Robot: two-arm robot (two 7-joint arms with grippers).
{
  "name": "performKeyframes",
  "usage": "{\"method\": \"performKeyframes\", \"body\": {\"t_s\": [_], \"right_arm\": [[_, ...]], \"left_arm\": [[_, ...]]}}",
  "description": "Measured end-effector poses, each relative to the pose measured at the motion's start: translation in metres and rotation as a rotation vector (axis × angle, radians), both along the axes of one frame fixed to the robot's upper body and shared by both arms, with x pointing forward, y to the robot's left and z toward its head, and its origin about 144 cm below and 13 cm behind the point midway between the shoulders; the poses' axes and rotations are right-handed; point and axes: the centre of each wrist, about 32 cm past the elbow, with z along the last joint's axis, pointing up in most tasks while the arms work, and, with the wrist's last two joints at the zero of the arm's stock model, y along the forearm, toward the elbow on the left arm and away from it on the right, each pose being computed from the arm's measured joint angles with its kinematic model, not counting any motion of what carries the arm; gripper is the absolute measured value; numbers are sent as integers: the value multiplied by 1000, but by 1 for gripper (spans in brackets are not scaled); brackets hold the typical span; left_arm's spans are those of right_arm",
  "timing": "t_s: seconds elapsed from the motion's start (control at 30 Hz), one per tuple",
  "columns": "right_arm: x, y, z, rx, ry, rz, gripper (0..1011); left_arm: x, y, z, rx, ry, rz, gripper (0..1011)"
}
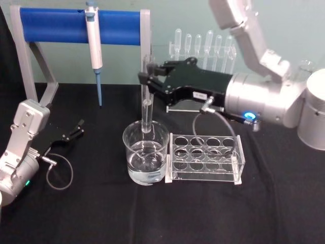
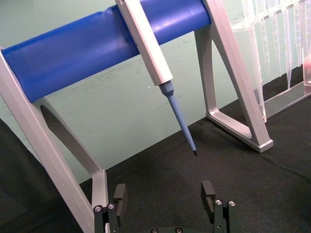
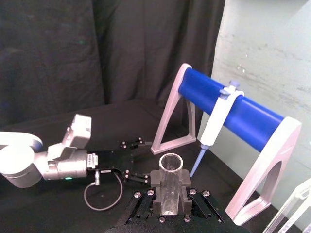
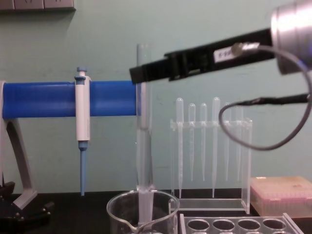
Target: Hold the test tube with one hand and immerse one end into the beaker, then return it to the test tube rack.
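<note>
Left gripper (image 1: 76,131), head view: idle at left, well apart. Right gripper (image 1: 145,81) clamps test tube (image 1: 147,112) upright, lower end inside beaker (image 1: 145,157); rack (image 1: 205,158) just beside. Left wrist view: fingers (image 2: 208,191) spread wide, empty. Chest view: tube below beaker rim. Dip apparently under way; return to rack outstanding.

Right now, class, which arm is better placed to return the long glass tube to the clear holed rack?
Right, probably. Its black gripper is shut on the long clear glass test tube, upright in the wide glass beaker beside the clear holed rack. The left gripper rests open, farther away.
</note>
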Motion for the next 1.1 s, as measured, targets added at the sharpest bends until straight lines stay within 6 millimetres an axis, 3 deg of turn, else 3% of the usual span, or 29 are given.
{"method": "performKeyframes", "body": {"t_s": [0.63,1.1], "right_arm": [[9,5,-61,-19,69,-12,223],[9,5,-92,-14,63,-12,224]], "left_arm": [[0,0,0,0,0,0,1000],[0,0,0,0,0,0,1000]]}}
